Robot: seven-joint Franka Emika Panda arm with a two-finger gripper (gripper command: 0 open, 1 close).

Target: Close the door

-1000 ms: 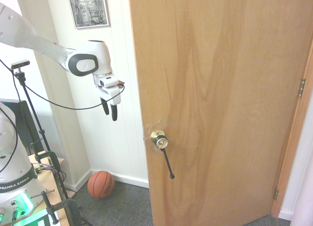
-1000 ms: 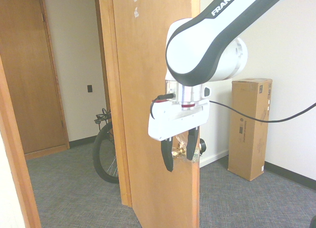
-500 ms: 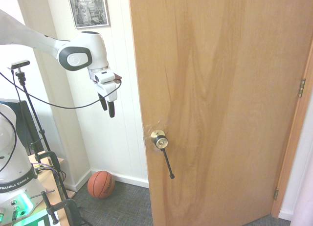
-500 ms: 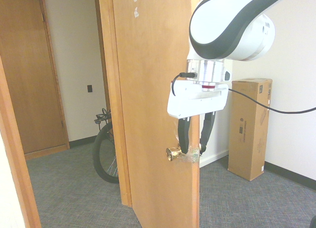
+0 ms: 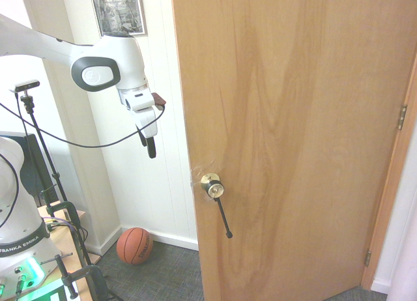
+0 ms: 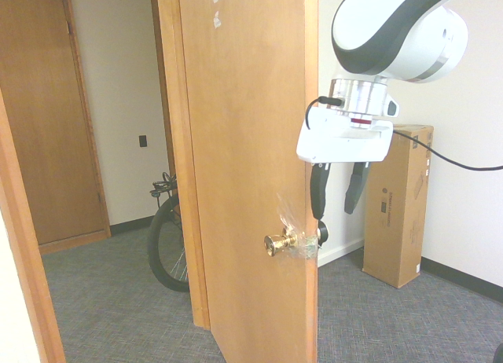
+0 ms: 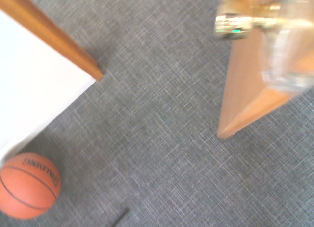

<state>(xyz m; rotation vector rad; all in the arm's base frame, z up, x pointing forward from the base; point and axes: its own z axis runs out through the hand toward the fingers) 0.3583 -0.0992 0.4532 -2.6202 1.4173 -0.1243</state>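
Your gripper [image 6: 338, 192] — jaws wide, empty, pointing down, just off free edge of door [image 5: 293, 138]; brass knob [image 5: 210, 184] below, untouched — basketball [image 5: 135, 245] on carpet.

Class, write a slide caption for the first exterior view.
Open claw hangs beside the ajar door, above its brass knob.

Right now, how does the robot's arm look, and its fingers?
The arm is glossy white with rounded segments and a grey ring at the wrist joint. In the second exterior view a dark band curves along its shell. Below a metal collar sits a flat white block that carries two slim black fingers. A thin black cable runs from the gripper.
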